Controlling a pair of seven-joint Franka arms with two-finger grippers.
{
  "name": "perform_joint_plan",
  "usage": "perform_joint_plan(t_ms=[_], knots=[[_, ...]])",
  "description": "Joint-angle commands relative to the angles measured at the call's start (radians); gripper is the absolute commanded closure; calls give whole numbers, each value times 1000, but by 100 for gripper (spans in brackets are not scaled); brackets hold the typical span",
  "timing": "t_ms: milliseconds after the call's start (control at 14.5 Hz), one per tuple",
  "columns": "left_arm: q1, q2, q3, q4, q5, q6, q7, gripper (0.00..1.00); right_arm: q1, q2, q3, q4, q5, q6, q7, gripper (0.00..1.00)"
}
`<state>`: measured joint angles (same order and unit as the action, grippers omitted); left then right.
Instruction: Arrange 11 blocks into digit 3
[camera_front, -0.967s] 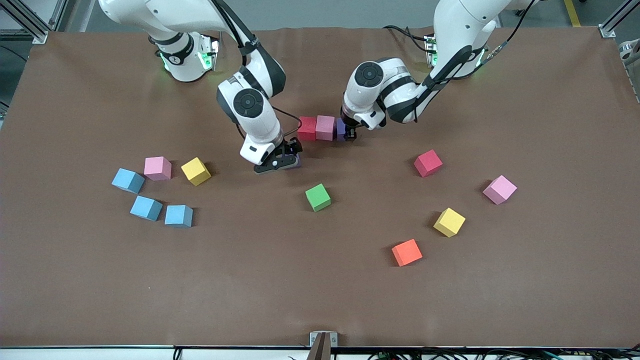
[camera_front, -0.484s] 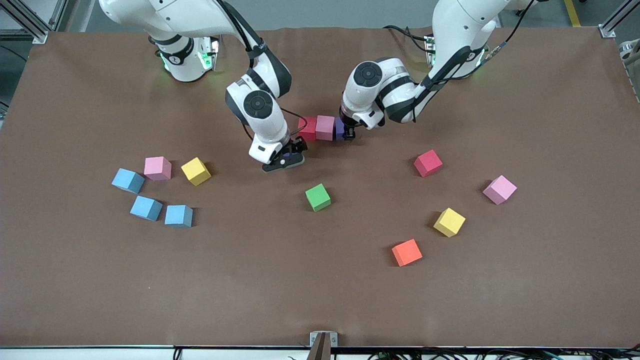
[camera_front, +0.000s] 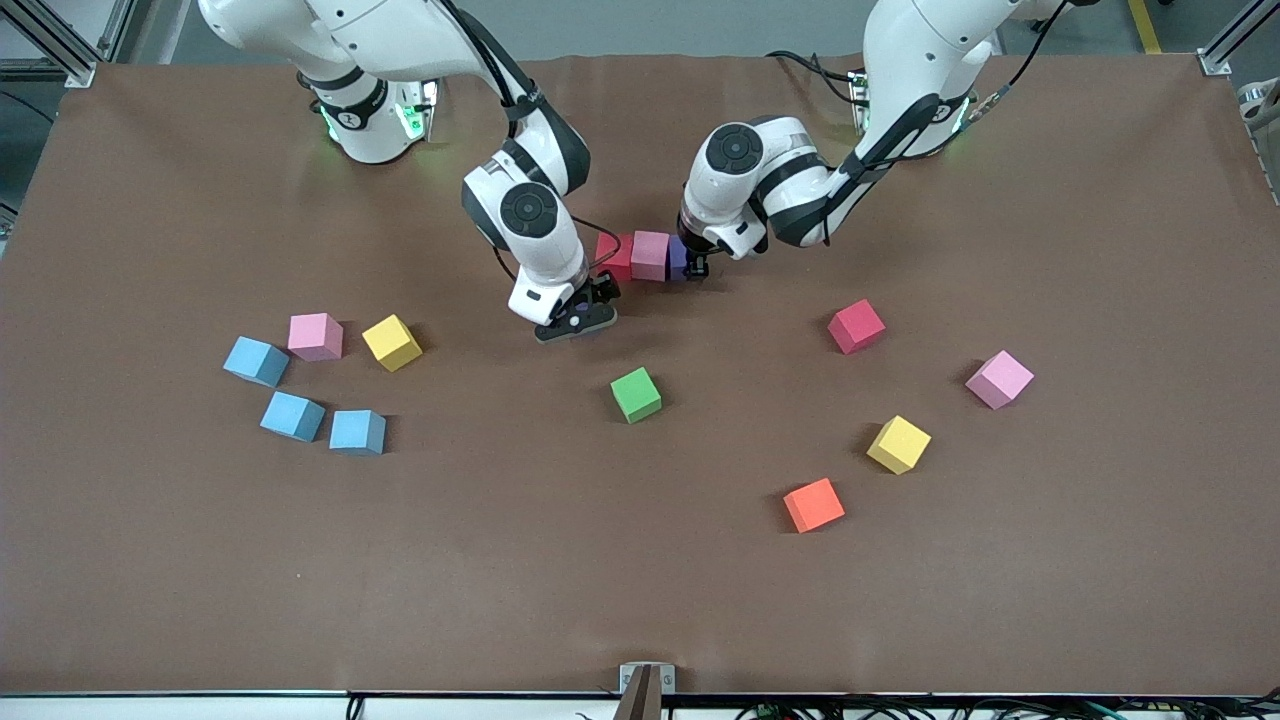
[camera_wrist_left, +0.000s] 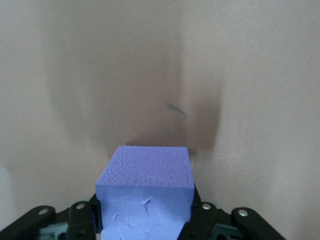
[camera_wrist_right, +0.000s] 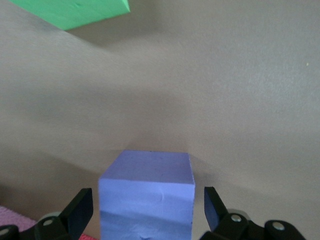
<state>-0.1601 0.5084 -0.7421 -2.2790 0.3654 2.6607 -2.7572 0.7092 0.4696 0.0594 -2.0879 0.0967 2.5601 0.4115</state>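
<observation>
Foam dents: your left gripper (camera_wrist_left: 145, 227) pinches one purple block (camera_wrist_left: 145, 195); right gripper (camera_wrist_right: 145, 212) stands apart around another purple block (camera_wrist_right: 146, 192); grip flat sides.

Front high, facing robots; 2 wrist close-ups.

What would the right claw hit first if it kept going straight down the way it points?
Probably the purple block sitting between the right claw's open fingers, then the brown table right under it. Depth is hard to judge.
</observation>
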Motion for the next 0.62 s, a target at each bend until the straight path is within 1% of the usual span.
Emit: perform_joint_plan(t_ms=[0, 69, 138, 207, 345, 553], knots=[[-18, 42, 7, 26, 64, 18, -150, 70, 4, 9, 0, 0, 1, 8, 29, 39], [-18, 42, 7, 26, 64, 16, -150, 70, 4, 9, 0, 2, 1, 8, 30, 52], [-19, 42, 7, 26, 64, 16, -150, 69, 3, 9, 0, 5, 3, 6, 30, 63], [-21, 42, 7, 26, 64, 16, -150, 67, 3, 7, 0, 9, 6, 5, 42, 67], [-21, 54, 7, 32, 64, 18, -150, 63, 1, 7, 0, 38, 24, -4, 137, 68], [-22, 58, 7, 35, 72, 16, -150, 61, 6, 7, 0, 65, 29, -6, 255, 68]])
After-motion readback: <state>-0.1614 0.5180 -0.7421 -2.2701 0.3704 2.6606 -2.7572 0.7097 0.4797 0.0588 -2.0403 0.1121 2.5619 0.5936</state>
